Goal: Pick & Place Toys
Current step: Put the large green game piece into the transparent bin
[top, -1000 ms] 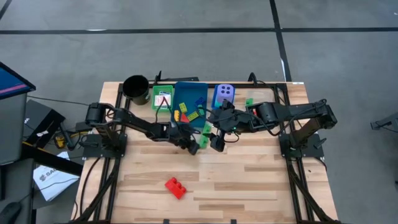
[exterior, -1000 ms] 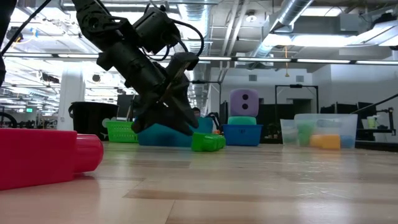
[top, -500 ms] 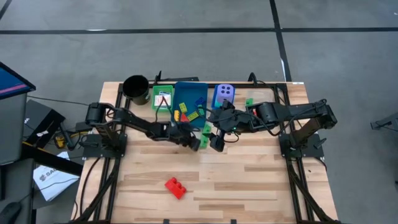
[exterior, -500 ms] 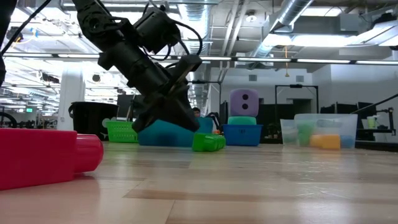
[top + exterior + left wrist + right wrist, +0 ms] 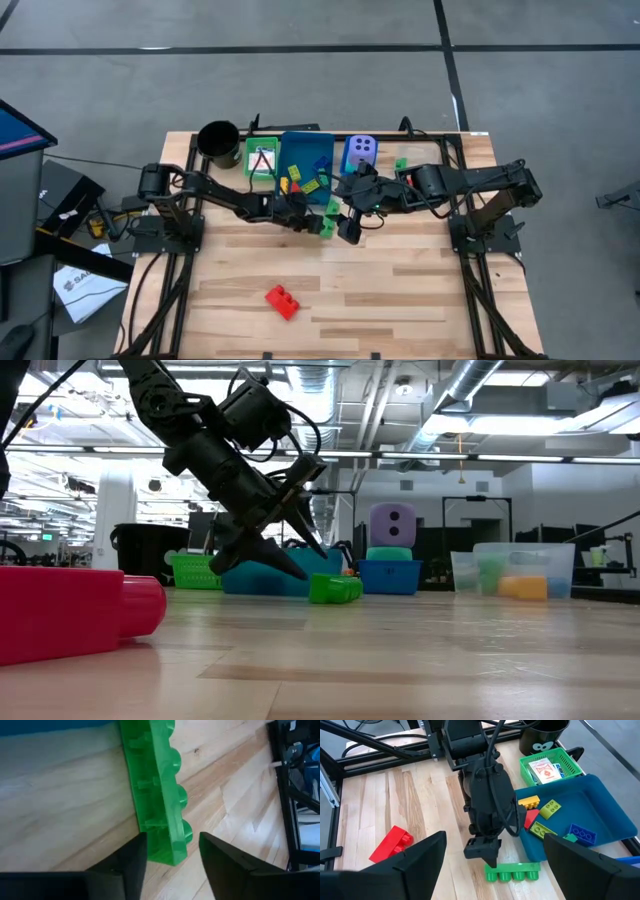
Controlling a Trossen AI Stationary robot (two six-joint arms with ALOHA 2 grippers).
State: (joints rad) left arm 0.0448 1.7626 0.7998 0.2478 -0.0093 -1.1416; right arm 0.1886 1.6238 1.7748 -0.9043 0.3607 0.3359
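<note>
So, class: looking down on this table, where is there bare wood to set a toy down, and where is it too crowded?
Free: the near half of the table, broken only by the red brick.

Crowded: the far edge, with the black cup, green tray, blue tray and purple dice. Both grippers meet at the green brick.

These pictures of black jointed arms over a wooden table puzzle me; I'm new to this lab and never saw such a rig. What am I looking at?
Two robot arms work at a wooden table. One camera looks straight down, one sits at table height, and one rides on each wrist. The left gripper hangs open just over a long green brick lying on the wood beside a blue tray; it holds nothing. The right gripper waits open close by, also empty. The tray holds small bricks, a green basket holds picture cards, and a red brick lies alone near the front.
</note>
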